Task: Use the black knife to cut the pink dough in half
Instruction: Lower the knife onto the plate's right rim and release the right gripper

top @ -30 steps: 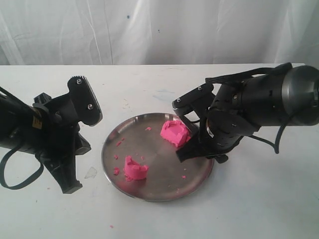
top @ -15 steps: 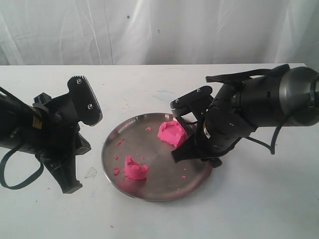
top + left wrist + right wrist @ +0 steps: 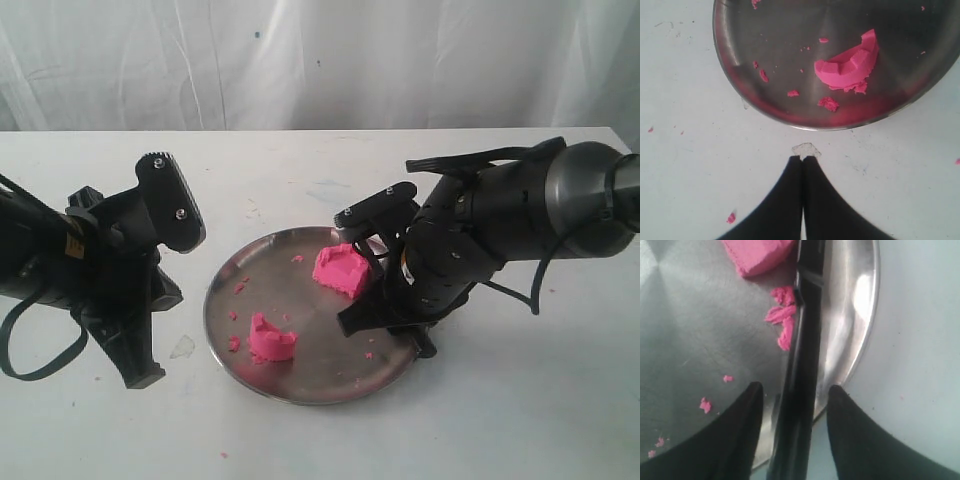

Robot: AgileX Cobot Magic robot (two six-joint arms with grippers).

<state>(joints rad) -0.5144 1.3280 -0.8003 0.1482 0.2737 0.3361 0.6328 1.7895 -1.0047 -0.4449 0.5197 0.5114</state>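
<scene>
Between the right claw's parted fingers lies the slim black knife, apparently released; beyond its tip, two bright pink dough chunks sit already separated on the round metal plate. The left claw is closed, empty.

Left gripper closed, right gripper parted

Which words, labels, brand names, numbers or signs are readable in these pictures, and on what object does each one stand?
No text can be read in any view.
Small yellow label on the left arm: too small and blurred to read.
Metal plate, pink dough and black knife: no markings visible.
</scene>
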